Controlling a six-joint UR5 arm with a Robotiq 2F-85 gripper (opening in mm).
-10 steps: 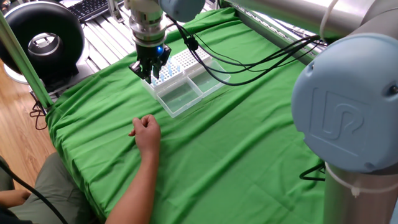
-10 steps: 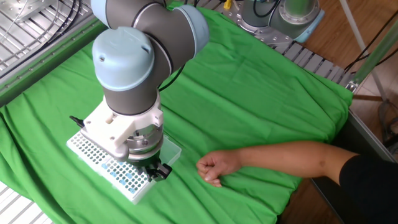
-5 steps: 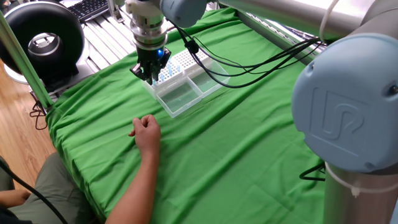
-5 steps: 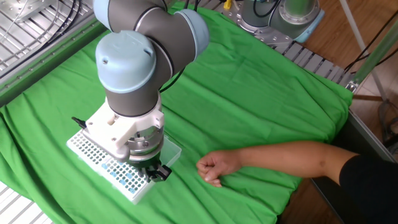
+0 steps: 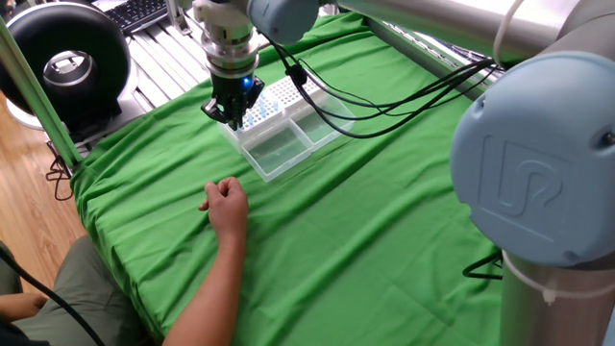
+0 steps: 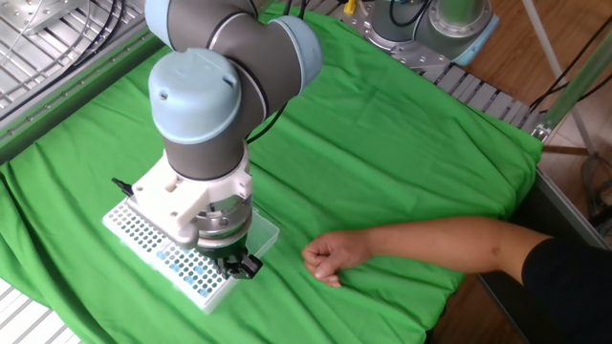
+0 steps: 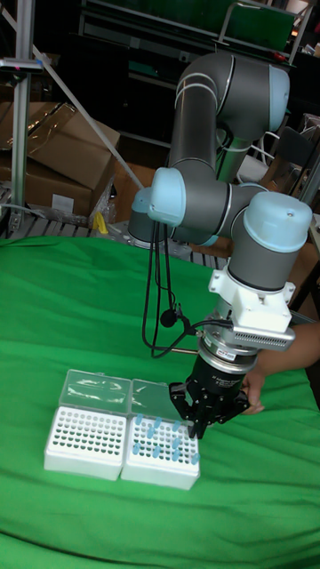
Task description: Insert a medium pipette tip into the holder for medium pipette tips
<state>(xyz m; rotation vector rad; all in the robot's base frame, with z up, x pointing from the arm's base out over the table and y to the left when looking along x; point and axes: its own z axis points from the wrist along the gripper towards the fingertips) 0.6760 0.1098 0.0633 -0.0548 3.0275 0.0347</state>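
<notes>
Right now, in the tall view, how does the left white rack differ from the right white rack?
The left white rack shows only empty holes; the right white rack carries scattered blue tips. The gripper hangs over the right white rack, while nothing is above the left white rack. Both are white blocks, side by side on the green cloth, each with a clear lid lying open behind it.

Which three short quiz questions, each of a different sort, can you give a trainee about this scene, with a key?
1. True or false: the person's closed fist rests on the green cloth, apart from the racks.
2. The black two-finger gripper is above: A) the white plastic rack with blue tips; B) bare cloth; C) the fist.
3. In the tall fixed view, how many white racks stand on the cloth?

Key: 1 true; 2 A; 3 two, the other being the white rack with empty holes.
</notes>
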